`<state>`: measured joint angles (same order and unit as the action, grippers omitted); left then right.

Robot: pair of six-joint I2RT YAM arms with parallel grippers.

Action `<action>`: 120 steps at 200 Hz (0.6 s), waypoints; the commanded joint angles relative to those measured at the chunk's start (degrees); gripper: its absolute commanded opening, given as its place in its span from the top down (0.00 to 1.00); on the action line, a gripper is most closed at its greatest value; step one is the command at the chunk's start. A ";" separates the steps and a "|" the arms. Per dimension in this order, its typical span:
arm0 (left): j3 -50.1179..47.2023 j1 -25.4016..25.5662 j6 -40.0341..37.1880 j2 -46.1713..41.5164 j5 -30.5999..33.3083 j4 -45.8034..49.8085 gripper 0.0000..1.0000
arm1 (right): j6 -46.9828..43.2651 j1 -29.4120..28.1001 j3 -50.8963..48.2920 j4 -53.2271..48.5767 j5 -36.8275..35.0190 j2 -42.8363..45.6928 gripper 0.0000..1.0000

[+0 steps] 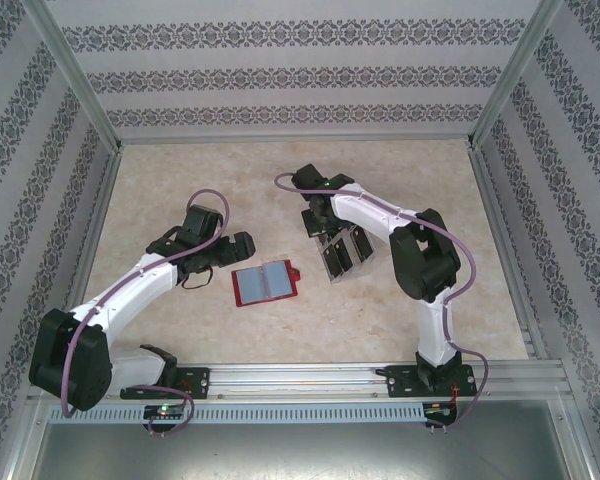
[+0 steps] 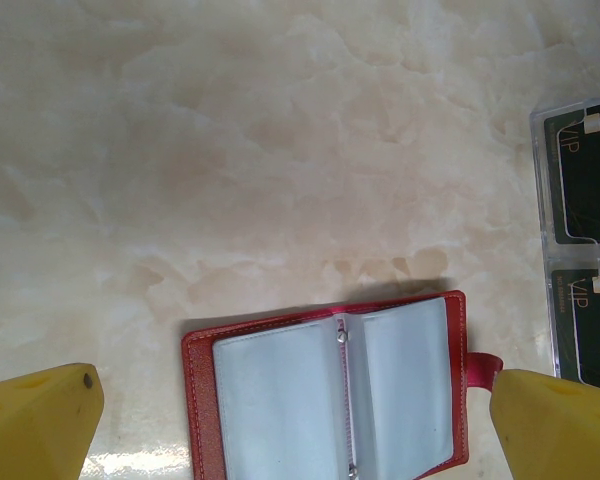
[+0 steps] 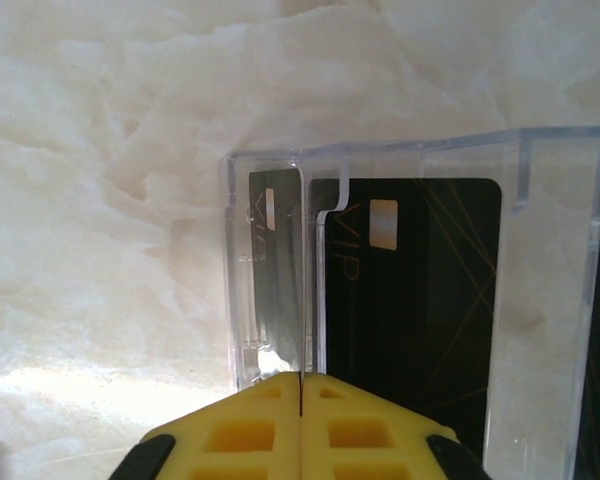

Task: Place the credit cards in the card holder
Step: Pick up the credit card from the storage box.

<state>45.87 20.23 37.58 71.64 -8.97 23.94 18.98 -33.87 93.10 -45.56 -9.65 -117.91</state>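
1. Squarely open on the pale marbled table [image 1: 400, 180], the red card holder [image 1: 267, 284] lies flat. Its grey-blue clear pockets face up and its snap tab juts from its right edge.
2. Just right of the card holder sits a transparent slotted tray [image 1: 345, 255], apart from it, with the black credit cards [image 2: 585, 170] inside.
3. Seen from the left wrist, the yellow left fingers [image 2: 550, 430] hang released and spread wide above the card holder. One is off its left edge, the other beside its snap tab.
4. Over the tray, right of the card holder, the yellow right fingers [image 3: 270, 435] are clenched together on the clear plastic wall at the tray's end.
5. Beside that wall, on the side farther from the card holder, a card [image 3: 410, 290] marked VIP shows its face through the clear plastic.
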 commanded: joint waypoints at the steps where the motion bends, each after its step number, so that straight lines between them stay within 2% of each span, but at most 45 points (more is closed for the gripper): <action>1: -0.50 -0.32 0.25 0.35 -0.38 -1.27 0.00 | -0.21 0.64 0.77 -0.77 0.42 0.49 0.96; 18: -0.49 -0.34 0.28 0.42 -0.36 -1.23 0.00 | -0.19 0.82 0.68 -0.76 0.67 0.74 1.00; 120: -0.39 -0.34 0.27 0.30 -0.13 -0.92 0.00 | 3.08 2.75 -1.26 2.67 8.04 8.05 1.00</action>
<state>45.87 20.23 37.58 71.64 -8.97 23.94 20.49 -31.29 92.16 -44.31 -4.12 -113.86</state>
